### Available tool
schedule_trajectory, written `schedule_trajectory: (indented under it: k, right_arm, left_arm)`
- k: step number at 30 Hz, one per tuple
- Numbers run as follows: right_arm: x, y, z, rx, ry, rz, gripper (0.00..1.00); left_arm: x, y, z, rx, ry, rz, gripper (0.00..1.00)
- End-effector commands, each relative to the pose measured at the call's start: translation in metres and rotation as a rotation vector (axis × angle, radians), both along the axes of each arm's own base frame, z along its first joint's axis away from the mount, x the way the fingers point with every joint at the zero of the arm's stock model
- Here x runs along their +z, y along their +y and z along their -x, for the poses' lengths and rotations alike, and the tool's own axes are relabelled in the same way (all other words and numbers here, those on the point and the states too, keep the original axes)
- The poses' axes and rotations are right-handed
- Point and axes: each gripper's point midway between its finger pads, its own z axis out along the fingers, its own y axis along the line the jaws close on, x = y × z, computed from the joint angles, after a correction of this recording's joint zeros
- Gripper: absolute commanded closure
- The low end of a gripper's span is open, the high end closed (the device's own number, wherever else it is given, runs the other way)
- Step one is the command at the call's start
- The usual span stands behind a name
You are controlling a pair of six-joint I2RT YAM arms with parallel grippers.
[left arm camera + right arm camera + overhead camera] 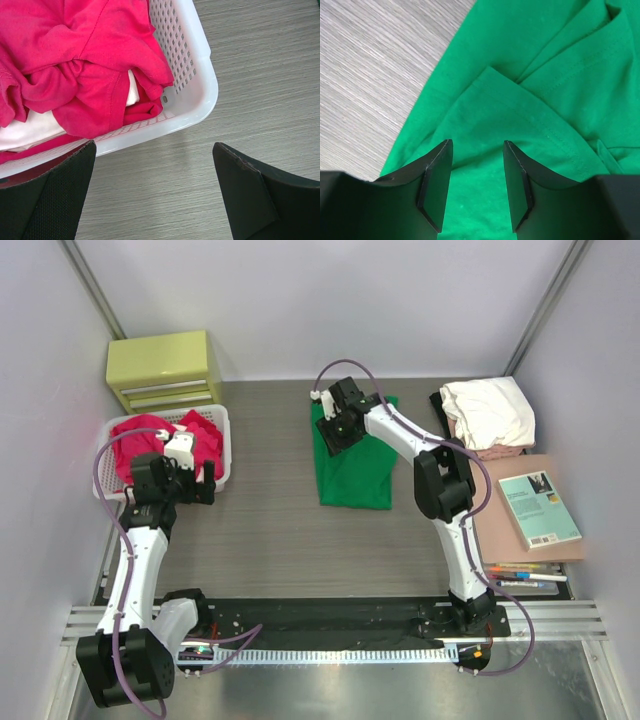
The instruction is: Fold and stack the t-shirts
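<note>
The green t-shirt lies in the upper middle of the surface. The right fingers hang over its top left edge, apart, pinching nothing. Bare surface lies left and below it. Red t-shirts fill the white basket at left; the left fingers gape wide by its corner.

Top view overhead, wide — wrist views close, downward: basket, green t-shirt

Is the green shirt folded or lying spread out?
Partly folded: the green t-shirt lies as a broad rectangle on the table, and the right wrist view shows a hemmed flap lapped over its body.
</note>
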Motion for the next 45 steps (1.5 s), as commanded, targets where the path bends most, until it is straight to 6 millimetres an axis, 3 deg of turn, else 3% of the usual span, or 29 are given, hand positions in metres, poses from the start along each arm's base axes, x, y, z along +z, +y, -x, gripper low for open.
schedule_trajectory:
  k: [1,3,13,17,24,34,37,41,45]
  right_arm:
    - [0.018,0.015,-0.021,0.012,-0.080,-0.034,0.50]
    - [0.018,0.017,-0.024,0.012,-0.085,-0.038,0.50]
    - [-0.019,0.017,-0.026,0.017,-0.032,-0.008,0.51]
    - [-0.025,0.015,-0.025,0.012,-0.026,-0.008,0.99]
    - [-0.012,0.021,-0.024,0.028,-0.045,-0.045,0.99]
    - [0.010,0.055,0.003,0.135,-0.069,-0.095,0.99]
    - [0.022,0.066,0.016,0.168,-0.087,-0.099,0.99]
    - [0.053,0.074,0.025,0.188,-0.144,-0.122,0.99]
    - [0.068,0.079,0.031,0.206,-0.165,-0.139,0.99]
  left_arm:
    - [0.010,-0.002,-0.003,-0.022,-0.034,-0.010,0.00]
    - [0.011,-0.002,-0.002,-0.019,-0.035,-0.011,0.00]
    - [0.010,-0.002,-0.002,-0.023,-0.031,-0.012,0.00]
    - [0.010,-0.003,-0.002,-0.027,-0.032,-0.012,0.00]
    - [0.009,-0.003,-0.002,-0.029,-0.027,-0.008,0.00]
    - [0.010,-0.003,-0.002,-0.029,-0.030,-0.009,0.00]
    - [0.010,-0.004,-0.001,-0.031,-0.032,-0.009,0.00]
    - [0.008,-0.004,-0.002,-0.032,-0.025,-0.004,0.00]
    - [0.008,-0.005,-0.002,-0.033,-0.023,-0.001,0.00]
